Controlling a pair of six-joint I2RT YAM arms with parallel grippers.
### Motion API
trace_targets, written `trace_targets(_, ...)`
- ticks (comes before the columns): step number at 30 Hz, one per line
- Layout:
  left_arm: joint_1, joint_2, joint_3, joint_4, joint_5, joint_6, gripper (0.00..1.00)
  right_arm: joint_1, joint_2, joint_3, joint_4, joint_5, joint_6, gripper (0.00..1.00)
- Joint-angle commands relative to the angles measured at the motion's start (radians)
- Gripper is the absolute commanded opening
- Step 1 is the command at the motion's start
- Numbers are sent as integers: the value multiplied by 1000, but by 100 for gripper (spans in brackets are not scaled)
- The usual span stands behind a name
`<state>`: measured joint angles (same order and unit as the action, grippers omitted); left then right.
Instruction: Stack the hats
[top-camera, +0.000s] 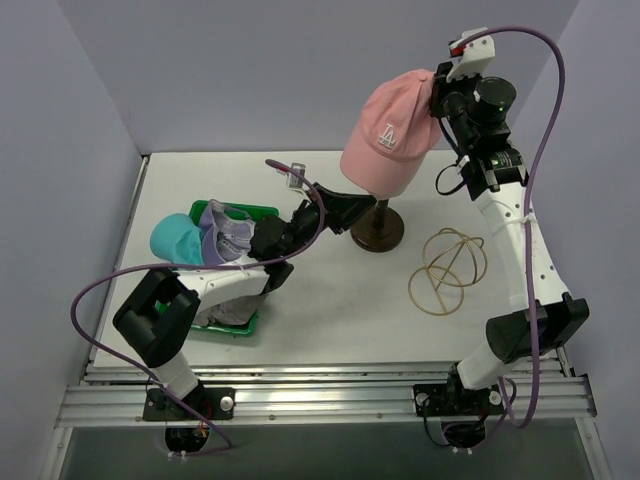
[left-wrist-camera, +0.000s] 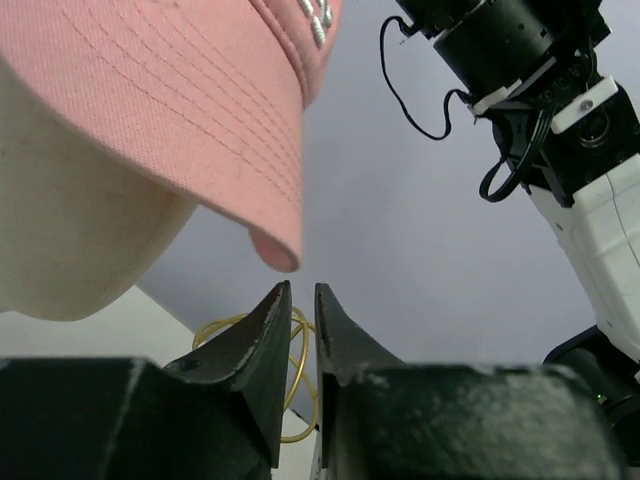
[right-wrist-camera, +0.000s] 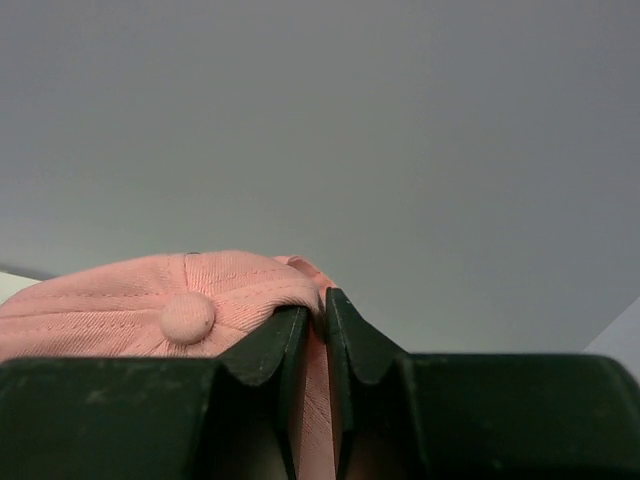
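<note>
Your pink cap (top-camera: 388, 135) sits crown-up on top of the mannequin head (left-wrist-camera: 60, 230), with its brim jutting out past the head. The right end effector (right-wrist-camera: 322, 300) is clenched on a fold of the cap's pink fabric at the back of the crown, on the far side of the head. The left end effector (left-wrist-camera: 302, 290) hovers just under the brim tip. Its jaws are parted by a narrow slit with nothing between them, so it grasps nothing.

I'd judge you are one hat in: the pink cap is the base of the stack, though it is not yet let go. The lavender cap (top-camera: 225, 235), the teal bucket hat (top-camera: 175, 238) and what looks like the grey hat (top-camera: 228, 312) lie in the green tray (top-camera: 262, 212), well to the left of the head. You have those three left to bring over. A yellow wire frame (top-camera: 450, 262) lies on the counter (top-camera: 340, 310) to the right of the head.
</note>
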<state>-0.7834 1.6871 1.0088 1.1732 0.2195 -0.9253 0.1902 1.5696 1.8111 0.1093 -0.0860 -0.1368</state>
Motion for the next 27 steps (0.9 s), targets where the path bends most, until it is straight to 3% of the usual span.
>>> trace_targets(1,-14,-6,10,74,55,25,27,-20,26,59,27,-4,-14,10)
trace_targets(3,-14,-9,-1,74,55,32,36,-20,32,70,18,-8,-9,11)
trace_targets(4,-14,-12,-4,74,64,31,49,-21,38,74,20,-12,-7,11)
trace_targets(7,-14,-20,-15,60,83,39,63,-21,49,86,15,-27,-3,11)
trace_targets(14,-13,-119,-75,-73,60,159,71,-21,52,106,12,-57,6,9)
trace_targets(19,-13,-277,-41,-380,-26,291,72,-20,49,119,12,-73,26,9)
trace_targets(21,-13,-334,14,-608,-112,383,72,-20,49,116,15,-80,29,9)
trace_targets(24,2,-346,193,-908,-234,518,74,-20,55,111,10,-80,29,9)
trace_targets(27,48,-311,330,-1023,-214,575,79,-20,56,111,9,-80,28,9)
